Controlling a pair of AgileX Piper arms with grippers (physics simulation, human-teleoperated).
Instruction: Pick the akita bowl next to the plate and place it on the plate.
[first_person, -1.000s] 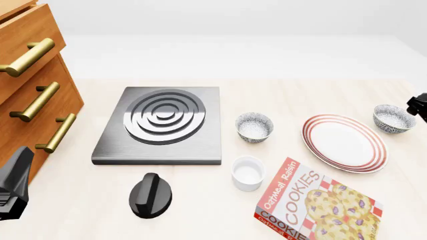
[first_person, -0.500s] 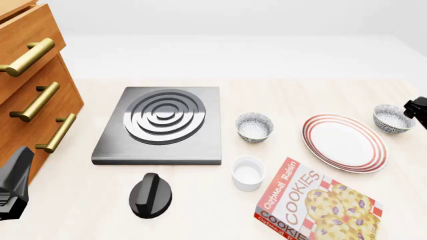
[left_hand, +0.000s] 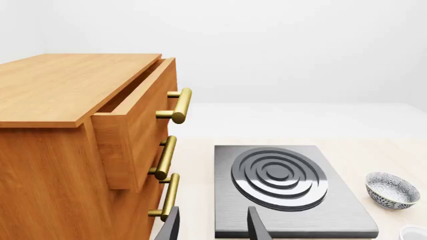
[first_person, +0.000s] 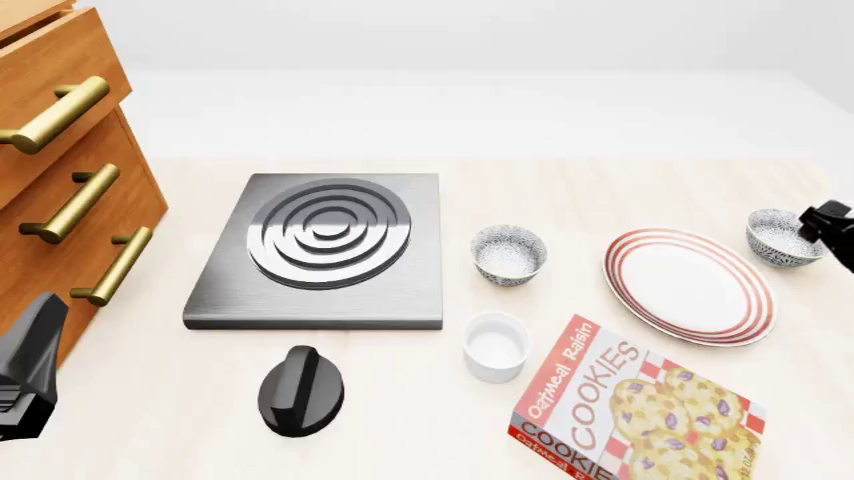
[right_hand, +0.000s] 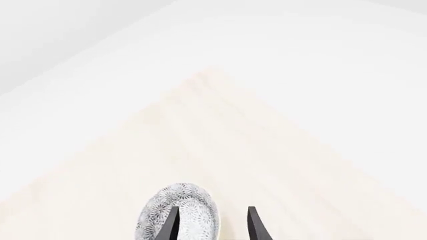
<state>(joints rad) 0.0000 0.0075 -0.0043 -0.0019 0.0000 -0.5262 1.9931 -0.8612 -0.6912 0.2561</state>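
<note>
I have the right claw (right_hand: 212, 225) out at the far right side of the counter (first_person: 561, 195), and in the front view only its dark tip (first_person: 830, 232) pokes in from the right edge. Through the right wrist camera I see its two dark fingers (right_hand: 168, 225) spread apart with nothing between them; one finger overlaps the rim of the akita bowl (right_hand: 179, 212), the other sits just off the bowl's side over bare counter. So this claw is partly open and empty, right at the bowl.

That akita bowl (first_person: 782, 237) stands upright on the counter just beside the plate (first_person: 689, 286), on the plate's far right side, not touching it as far as I can tell. The plate lies flat with nothing on it. A second speckled bowl (first_person: 509, 253) stands on the plate's left, a little apart from it, between the plate and the stove burner (first_person: 324, 250).

Nearer to me are a white cup (first_person: 495, 346), a cookie box (first_person: 633, 405) lying flat below the plate, and a black knob (first_person: 300, 390).

My left claw (left_hand: 212, 227) hangs at the lower left beside the wooden drawer cabinet (first_person: 60, 170); its wrist camera shows two fingers set apart and empty, facing the burner (left_hand: 283, 185) and the cabinet's brass handles (left_hand: 175, 106).
</note>
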